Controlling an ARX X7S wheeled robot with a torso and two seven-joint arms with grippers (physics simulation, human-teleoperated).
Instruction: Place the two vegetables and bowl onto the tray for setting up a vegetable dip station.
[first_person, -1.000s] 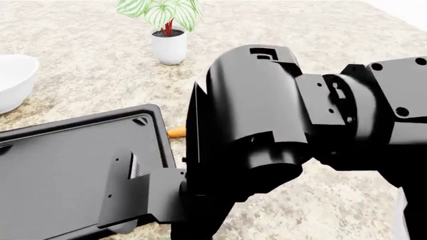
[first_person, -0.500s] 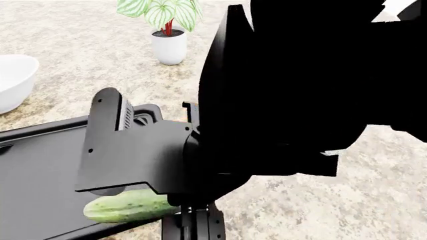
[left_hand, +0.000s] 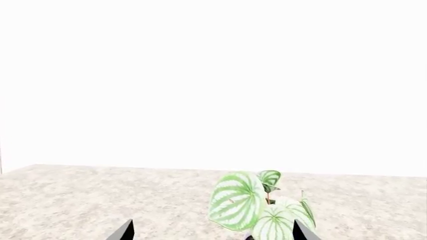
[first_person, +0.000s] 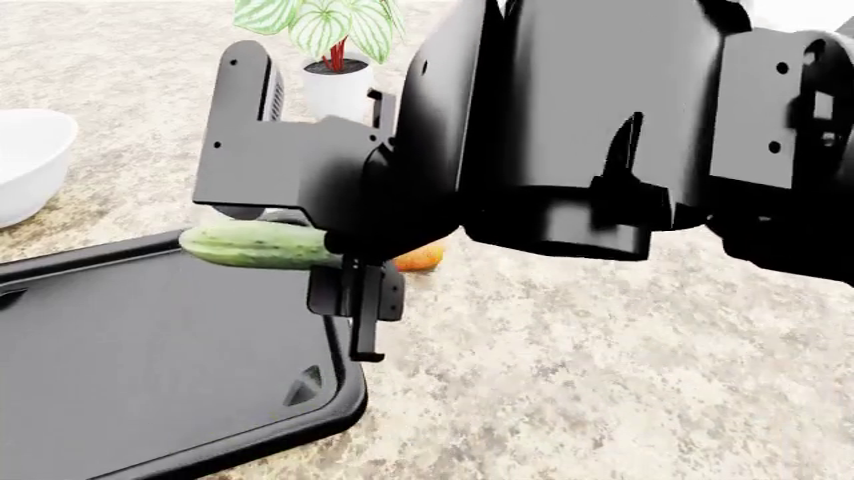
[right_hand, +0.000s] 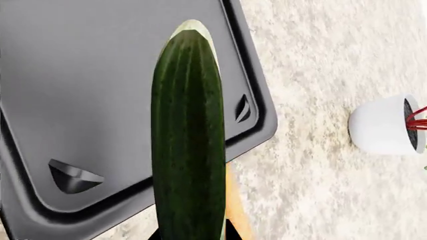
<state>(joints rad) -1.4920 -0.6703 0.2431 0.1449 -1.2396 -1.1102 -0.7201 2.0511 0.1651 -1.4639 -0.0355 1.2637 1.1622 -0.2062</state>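
Observation:
My right gripper (first_person: 314, 248) is shut on one end of the green cucumber (first_person: 247, 245), which juts out level over the far right corner of the black tray (first_person: 147, 360). In the right wrist view the cucumber (right_hand: 187, 130) runs straight out from the gripper (right_hand: 192, 235) above the tray (right_hand: 80, 75). The orange carrot (first_person: 419, 258) lies on the counter just past the tray's right edge, mostly hidden by the arm; a strip of the carrot (right_hand: 235, 215) shows beside the cucumber. The white bowl (first_person: 27, 150) stands at the far left. My left gripper (left_hand: 212, 234) is open and holds nothing.
A striped-leaf plant in a small white pot (first_person: 336, 92) stands on the speckled counter behind the tray, and the pot (right_hand: 383, 125) shows past the tray's corner. The left wrist view faces that plant (left_hand: 257, 210). My right arm (first_person: 601, 130) blocks much of the head view.
My right arm has lifted the cucumber from low over the tray's near part up and away to its far right corner. The carrot's end now shows.

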